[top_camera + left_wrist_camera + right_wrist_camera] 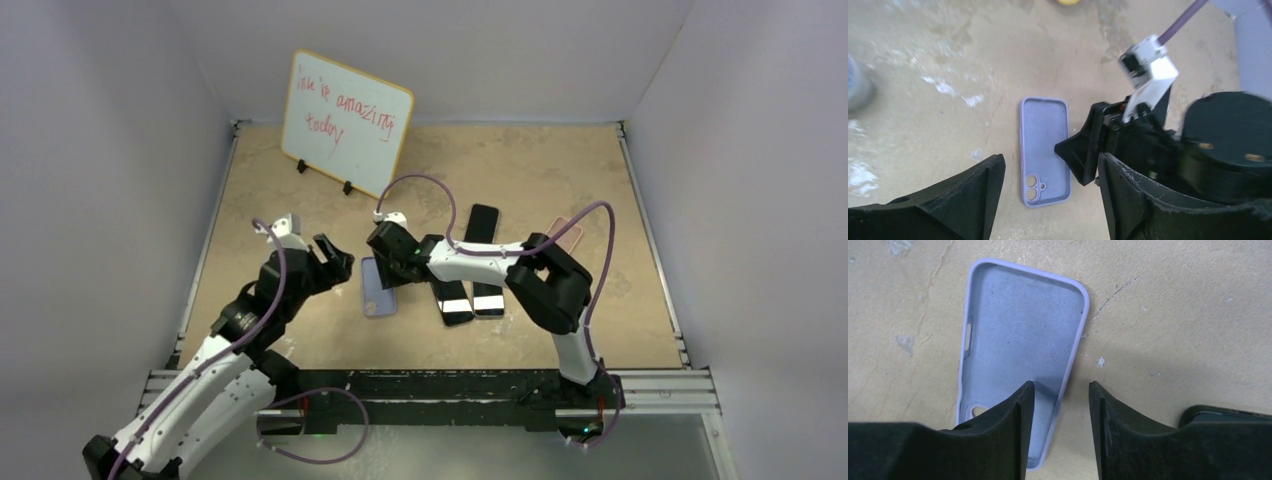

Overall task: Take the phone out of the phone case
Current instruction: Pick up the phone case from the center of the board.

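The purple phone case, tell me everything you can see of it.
The phone case is pale lilac, matte and soft-looking like silicone, with rounded corners. It is empty, hollow side up, lying flat on the tan table. One end has a camera cutout with two round holes and a smaller one; a button slot shows in one long wall. The right pincer straddles one long wall, one finger over the hollow, one outside; contact cannot be confirmed.

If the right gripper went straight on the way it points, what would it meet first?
Probably the lavender case: the right gripper straddles its side wall, one finger over the inside, the other over the table. Height is unclear.
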`<state>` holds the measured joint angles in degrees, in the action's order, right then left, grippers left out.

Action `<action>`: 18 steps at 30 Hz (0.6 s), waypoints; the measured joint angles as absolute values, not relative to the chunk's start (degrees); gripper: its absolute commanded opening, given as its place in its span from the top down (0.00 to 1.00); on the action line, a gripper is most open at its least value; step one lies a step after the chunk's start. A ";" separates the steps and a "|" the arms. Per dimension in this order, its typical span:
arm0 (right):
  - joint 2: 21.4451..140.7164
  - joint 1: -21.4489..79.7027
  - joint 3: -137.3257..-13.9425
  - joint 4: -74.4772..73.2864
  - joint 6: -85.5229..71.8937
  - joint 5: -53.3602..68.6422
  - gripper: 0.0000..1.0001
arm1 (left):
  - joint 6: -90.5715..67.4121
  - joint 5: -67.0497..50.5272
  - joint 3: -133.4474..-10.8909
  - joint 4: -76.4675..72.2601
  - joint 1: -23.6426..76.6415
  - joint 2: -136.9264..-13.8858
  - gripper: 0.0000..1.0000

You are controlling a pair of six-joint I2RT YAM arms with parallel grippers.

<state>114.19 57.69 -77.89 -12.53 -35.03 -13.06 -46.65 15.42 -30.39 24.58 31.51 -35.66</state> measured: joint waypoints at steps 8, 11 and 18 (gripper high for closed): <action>118.63 57.74 -82.83 -13.69 -35.44 -14.20 0.91 | -40.58 22.59 -41.08 34.09 31.51 -29.74 0.29; 118.89 57.74 -83.35 -14.15 -35.42 -15.11 1.00 | -37.74 26.00 -45.19 37.15 31.51 -28.60 0.29; 117.14 57.45 -83.33 -17.19 -34.15 -15.99 1.00 | -31.77 35.09 -49.93 38.72 31.51 -22.00 0.26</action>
<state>117.14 57.45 -83.33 -17.19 -34.15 -15.99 -31.77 35.09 -49.93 38.72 31.51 -22.00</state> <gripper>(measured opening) 0.008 0.719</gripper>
